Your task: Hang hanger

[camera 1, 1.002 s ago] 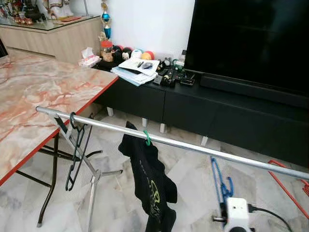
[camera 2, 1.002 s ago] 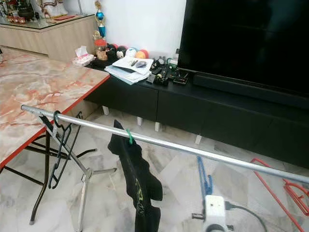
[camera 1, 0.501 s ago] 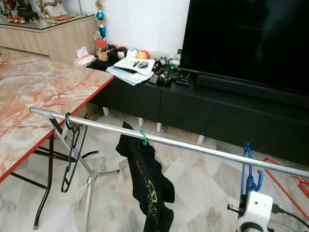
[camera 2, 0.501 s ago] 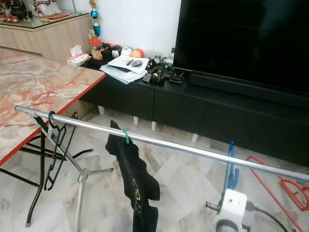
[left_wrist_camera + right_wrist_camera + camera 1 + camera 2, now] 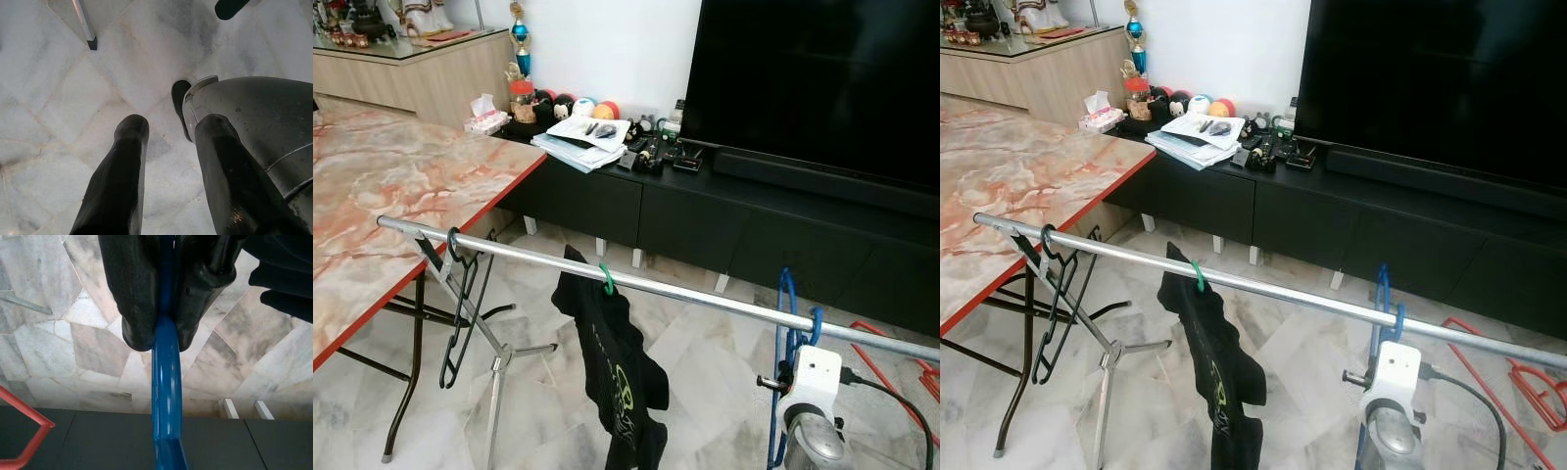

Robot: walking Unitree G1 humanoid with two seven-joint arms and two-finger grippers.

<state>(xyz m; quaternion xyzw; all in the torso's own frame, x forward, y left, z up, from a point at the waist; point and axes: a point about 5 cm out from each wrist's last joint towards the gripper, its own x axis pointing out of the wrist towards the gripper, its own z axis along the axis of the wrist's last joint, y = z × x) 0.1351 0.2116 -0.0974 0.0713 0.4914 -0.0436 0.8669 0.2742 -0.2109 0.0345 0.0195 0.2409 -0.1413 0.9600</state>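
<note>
My right gripper (image 5: 164,335) is shut on a blue hanger (image 5: 166,396), with both black fingers pressed on its bar. In the eye views the blue hanger (image 5: 789,311) stands upright above my right wrist (image 5: 811,384). Its top crosses the silver rail (image 5: 705,297) near the rail's right end. I cannot tell whether its hook rests on the rail. A black hanger (image 5: 460,304) hangs at the rail's left end. A black garment (image 5: 619,382) hangs mid-rail on a green hook (image 5: 605,279). My left gripper (image 5: 168,132) hangs open over the marble floor.
A marble-topped table with a red edge (image 5: 391,196) stands at the left, close to the rail's end. The rack's metal legs (image 5: 499,362) spread below it. Behind the rail are a black TV console (image 5: 754,225) and a large TV (image 5: 822,78). A red hanger (image 5: 901,367) hangs above the floor, right.
My right arm has lifted the blue hanger from a little lower up to the rail's height. The view has shifted a little.
</note>
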